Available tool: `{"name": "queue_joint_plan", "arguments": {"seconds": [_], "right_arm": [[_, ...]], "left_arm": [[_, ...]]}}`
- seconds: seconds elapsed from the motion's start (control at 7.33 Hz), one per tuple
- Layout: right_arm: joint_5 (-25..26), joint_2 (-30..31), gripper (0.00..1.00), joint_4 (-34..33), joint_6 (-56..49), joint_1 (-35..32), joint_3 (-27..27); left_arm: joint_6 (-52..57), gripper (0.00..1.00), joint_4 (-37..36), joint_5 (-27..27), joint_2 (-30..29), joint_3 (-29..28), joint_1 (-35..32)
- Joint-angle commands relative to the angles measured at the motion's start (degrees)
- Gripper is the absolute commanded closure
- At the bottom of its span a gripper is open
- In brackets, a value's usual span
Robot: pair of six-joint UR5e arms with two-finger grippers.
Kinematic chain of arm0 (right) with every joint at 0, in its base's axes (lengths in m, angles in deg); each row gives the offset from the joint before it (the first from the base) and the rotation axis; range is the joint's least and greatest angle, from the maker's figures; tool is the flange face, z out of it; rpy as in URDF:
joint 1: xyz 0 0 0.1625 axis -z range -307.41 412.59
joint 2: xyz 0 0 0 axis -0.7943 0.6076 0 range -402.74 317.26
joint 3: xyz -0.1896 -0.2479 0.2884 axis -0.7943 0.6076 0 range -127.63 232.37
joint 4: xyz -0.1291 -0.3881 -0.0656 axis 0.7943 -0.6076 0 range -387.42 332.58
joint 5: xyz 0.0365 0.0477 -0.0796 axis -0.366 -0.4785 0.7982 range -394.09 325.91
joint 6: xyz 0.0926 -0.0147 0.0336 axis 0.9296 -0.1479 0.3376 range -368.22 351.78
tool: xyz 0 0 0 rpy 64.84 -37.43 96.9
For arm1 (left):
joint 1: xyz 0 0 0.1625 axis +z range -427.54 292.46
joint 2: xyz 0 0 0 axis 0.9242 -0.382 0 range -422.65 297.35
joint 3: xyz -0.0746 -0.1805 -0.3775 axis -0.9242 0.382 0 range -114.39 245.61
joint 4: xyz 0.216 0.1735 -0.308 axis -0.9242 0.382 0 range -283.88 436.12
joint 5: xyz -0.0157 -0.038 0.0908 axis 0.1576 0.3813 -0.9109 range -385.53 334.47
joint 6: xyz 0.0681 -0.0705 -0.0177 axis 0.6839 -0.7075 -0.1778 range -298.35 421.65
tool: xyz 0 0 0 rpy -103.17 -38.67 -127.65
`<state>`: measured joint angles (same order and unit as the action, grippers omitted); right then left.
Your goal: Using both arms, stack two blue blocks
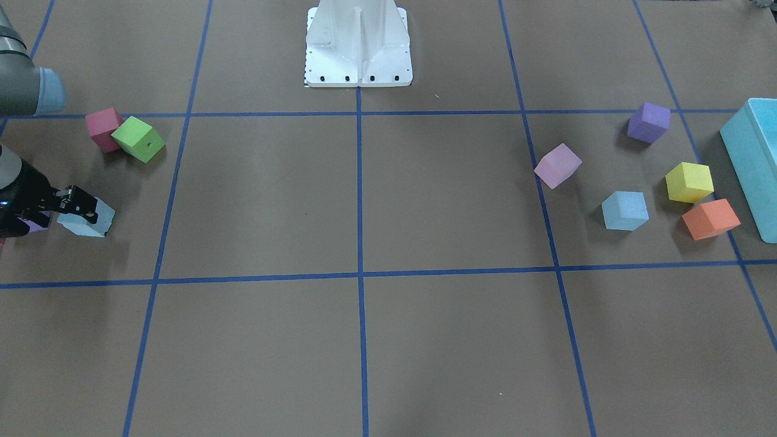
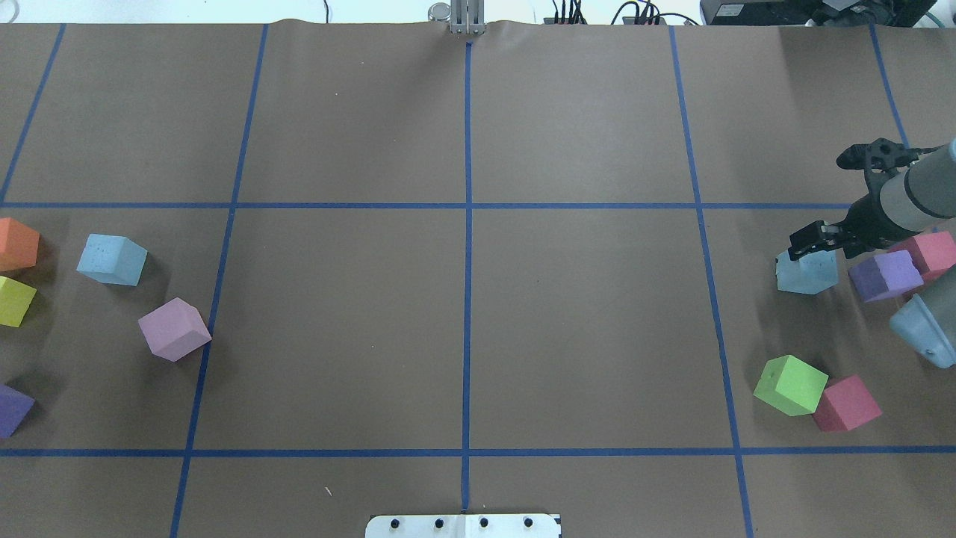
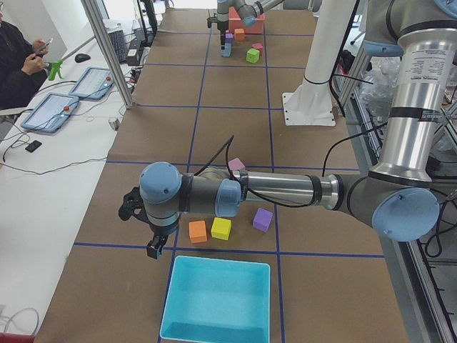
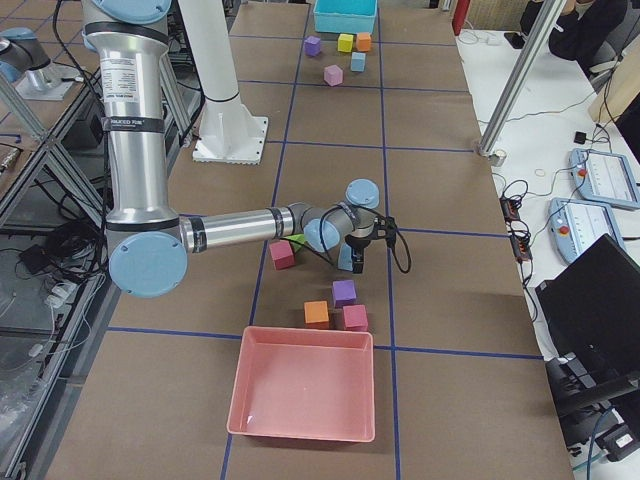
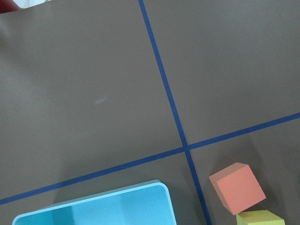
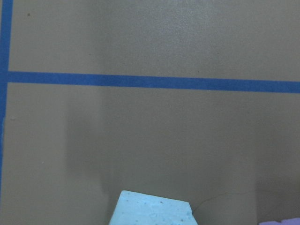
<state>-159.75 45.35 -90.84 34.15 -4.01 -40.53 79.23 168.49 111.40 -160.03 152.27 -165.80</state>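
Note:
One blue block (image 1: pixel 625 210) sits free on the table among other cubes; it also shows in the overhead view (image 2: pixel 112 259). The second blue block (image 1: pixel 91 221) rests on the table on the right arm's side, also in the overhead view (image 2: pixel 806 275) and at the bottom of the right wrist view (image 6: pixel 152 211). My right gripper (image 1: pixel 82 207) is low over it, its jaws open and not yet against the block's sides. My left gripper (image 3: pixel 152 246) hovers above the table beside the turquoise box (image 3: pixel 218 300). It shows only in the exterior left view, so I cannot tell whether it is open or shut.
Lilac (image 1: pixel 557 165), purple (image 1: pixel 648 122), yellow (image 1: pixel 689 182) and orange (image 1: pixel 710 218) cubes lie round the free blue block. Green (image 2: pixel 790 385), red (image 2: pixel 846 404), purple (image 2: pixel 885 275) and pink (image 2: pixel 932 252) cubes lie near the right gripper. A pink tray (image 4: pixel 300 385) stands at that table end.

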Motion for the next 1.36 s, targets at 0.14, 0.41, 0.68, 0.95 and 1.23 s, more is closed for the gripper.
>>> {"name": "queue_joint_plan", "arguments": {"seconds": [0.14,0.41,0.68,0.95,1.23], "right_arm": [[0.2,0.2,0.0,1.5,2.0,1.6,0.1],[0.3,0.5,0.03,3.4,4.0,2.2,0.3],[0.9,0.3,0.18,3.4,4.6,2.6,0.4],[1.1,0.2,0.38,3.4,4.7,2.9,0.5],[1.1,0.1,0.48,3.4,4.6,2.9,0.6]], "left_arm": [[0.0,0.02,0.0,-0.1,0.0,0.0,0.0],[-0.1,0.02,0.0,0.0,0.0,-0.1,0.0],[-0.1,0.02,0.1,-0.1,0.0,-0.1,0.0],[-0.1,0.02,0.1,-0.1,0.0,-0.3,0.0],[-0.1,0.02,0.1,-0.1,0.0,-0.3,0.1]]}}
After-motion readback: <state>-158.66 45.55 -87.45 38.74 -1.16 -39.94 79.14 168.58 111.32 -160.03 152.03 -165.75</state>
